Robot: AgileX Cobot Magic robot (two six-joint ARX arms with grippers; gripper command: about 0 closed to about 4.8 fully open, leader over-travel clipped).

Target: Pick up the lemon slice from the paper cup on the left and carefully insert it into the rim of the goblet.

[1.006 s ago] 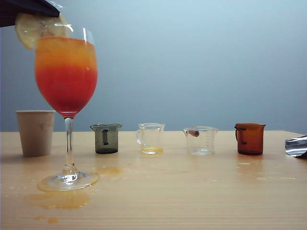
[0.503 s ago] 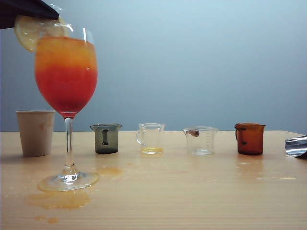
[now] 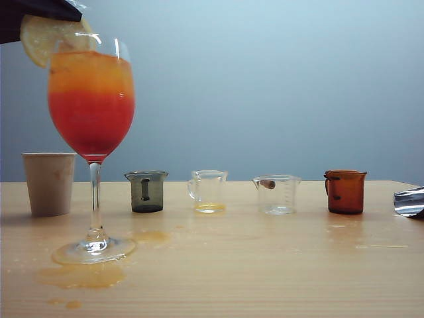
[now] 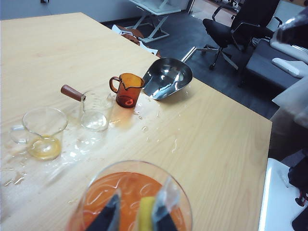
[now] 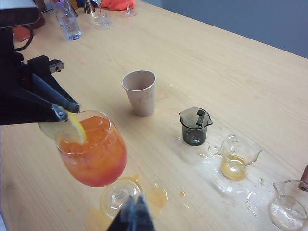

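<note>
The goblet [image 3: 91,99] stands at the left, full of orange-over-red drink. The lemon slice [image 3: 40,40] sits upright astride its rim, partly outside the glass. My left gripper [image 3: 73,14] comes in from the top left corner, right above the slice. In the left wrist view its jaws [image 4: 137,214] stand apart over the drink: the lemon slice [image 4: 144,214] lies against one finger, with a gap to the other. The paper cup [image 3: 49,183] stands behind the goblet, to its left. My right gripper [image 5: 134,207] is shut and empty, high above the table.
A row of small jugs stands behind: grey [image 3: 146,191], clear with yellow liquid [image 3: 209,192], clear [image 3: 277,194], amber [image 3: 344,192]. A metal scoop [image 3: 409,202] lies at the right edge. Orange spills [image 3: 83,275] wet the wood around the goblet's foot.
The left gripper's dark finger above the slice has shifted very slightly. The lemon slice, the goblet and everything else on the table have stayed in place.
</note>
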